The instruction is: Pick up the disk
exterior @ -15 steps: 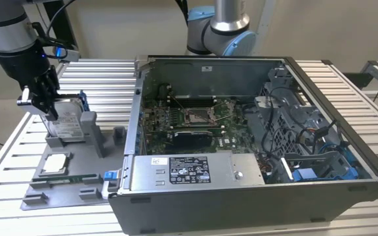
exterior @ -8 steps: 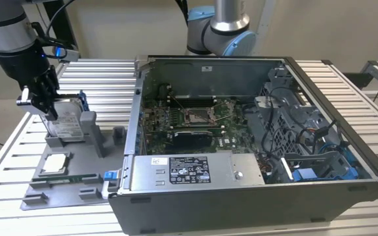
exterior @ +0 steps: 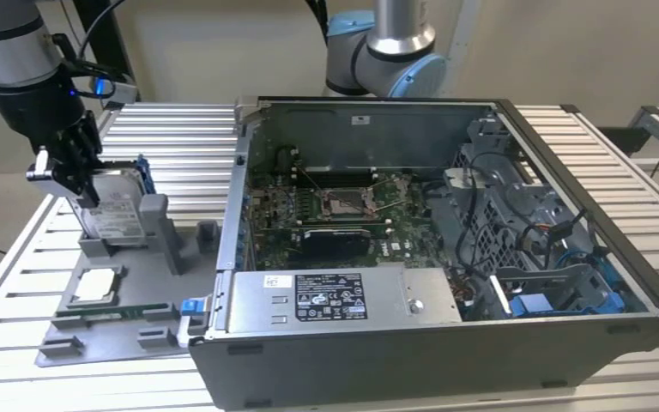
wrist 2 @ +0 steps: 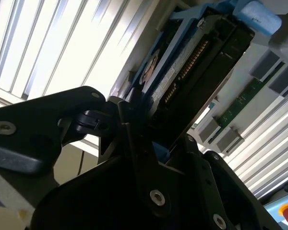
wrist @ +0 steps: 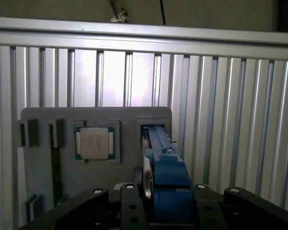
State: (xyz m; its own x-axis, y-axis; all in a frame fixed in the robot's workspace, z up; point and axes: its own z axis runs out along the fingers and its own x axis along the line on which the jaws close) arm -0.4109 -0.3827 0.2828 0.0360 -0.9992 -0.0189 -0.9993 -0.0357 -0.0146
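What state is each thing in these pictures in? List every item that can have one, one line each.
gripper, shut on the disk's upper part.
disk, standing on edge in the grey holder, gripped.
computer case, open, side panel off, insides exposed.
chip, lying flat in its recess on the grey holder.
memory stick, lying in its groove on the grey holder.

We can read no text: print on the disk's (exterior: 123,199) white label (exterior: 112,221) and the grey box's (exterior: 421,296) black-and-white sticker (exterior: 332,298) is too small for us.
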